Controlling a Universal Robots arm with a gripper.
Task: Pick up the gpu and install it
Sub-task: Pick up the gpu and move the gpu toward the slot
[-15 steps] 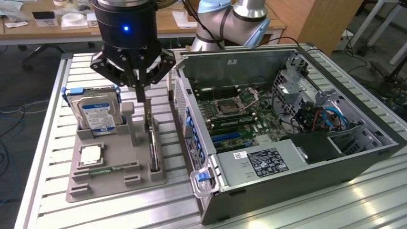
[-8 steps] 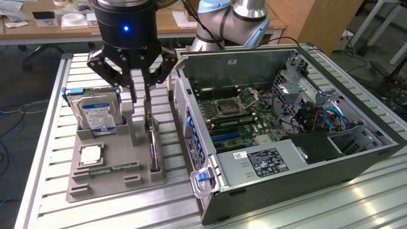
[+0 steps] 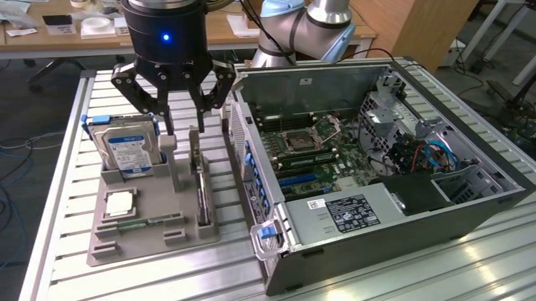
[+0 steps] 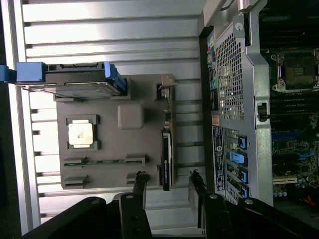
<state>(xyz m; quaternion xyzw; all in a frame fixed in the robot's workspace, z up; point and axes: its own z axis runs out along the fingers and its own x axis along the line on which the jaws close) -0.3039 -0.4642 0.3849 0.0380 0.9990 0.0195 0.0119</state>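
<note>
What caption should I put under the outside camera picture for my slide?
Open gripper hovers over the gpu standing in its gray holder, beside the opened computer.

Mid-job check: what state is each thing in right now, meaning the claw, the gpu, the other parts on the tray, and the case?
claw: open, empty, over the gpu.
gpu: on edge in the gray tray slot, not picked up.
hard drive: upright in its cradle.
processor chip: flat in its recess.
memory stick: on edge in its groove.
computer case: on its side, panel off, board exposed.
</note>
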